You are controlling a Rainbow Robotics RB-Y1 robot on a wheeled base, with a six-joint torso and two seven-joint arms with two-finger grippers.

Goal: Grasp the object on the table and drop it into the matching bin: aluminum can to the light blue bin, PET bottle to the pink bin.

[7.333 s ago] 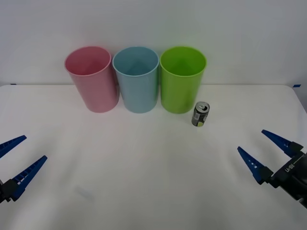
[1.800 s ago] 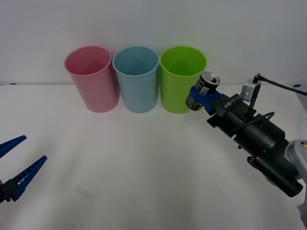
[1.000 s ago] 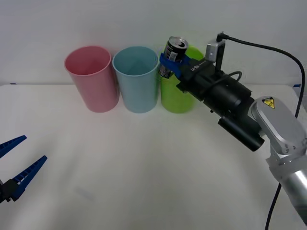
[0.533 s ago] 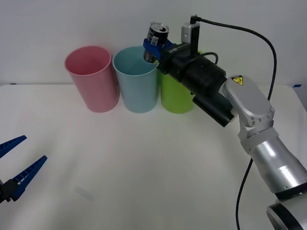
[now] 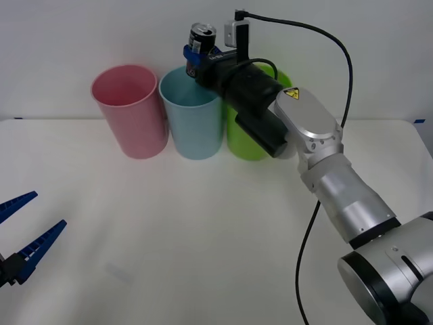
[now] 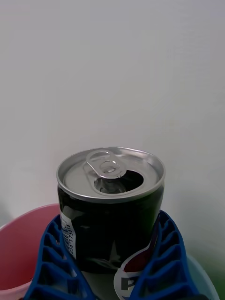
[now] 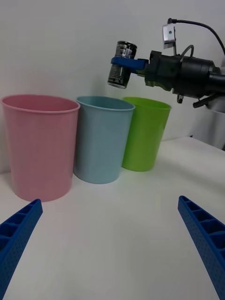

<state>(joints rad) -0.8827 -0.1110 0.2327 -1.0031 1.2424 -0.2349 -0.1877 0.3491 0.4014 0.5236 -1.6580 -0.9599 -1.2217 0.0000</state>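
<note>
Landmark: the tall light blue plastic tapered bin point(image 5: 193, 112) stands on the wide white table point(image 5: 203, 230), and every place below is given from it.

Risk, missed drop: the small dark grey-black aluminium can point(image 5: 200, 40) hangs above the light blue bin's rim on the side nearest the bright green plastic bin point(image 5: 252, 139). Judging from the front view, it is not clearly over the middle of the opening, so a release here could strike the rim and bounce out, or tip into the green bin.

Risk, wrong bin: the tall pink plastic bin point(image 5: 130, 110) stands just beside the light blue bin on its other side. Carrying the can too far across would put it over pink, which is meant for bottles.

Risk, knock: the thick black forearm crosses low over the green bin, so a downward move could push that bin into the light blue one.

Right gripper point(image 5: 196, 55): its blue ribbed fingers are clamped on the can's body, one on each side.

Left gripper point(image 5: 20, 233): parked well above the table, well in front of the light blue bin, fingers spread wide with nothing between them.

Can's look: short, far smaller than the bins, nearly upright, glossy dark sides, silver top with a pull tab and an open mouth point(image 6: 110, 174).
</note>
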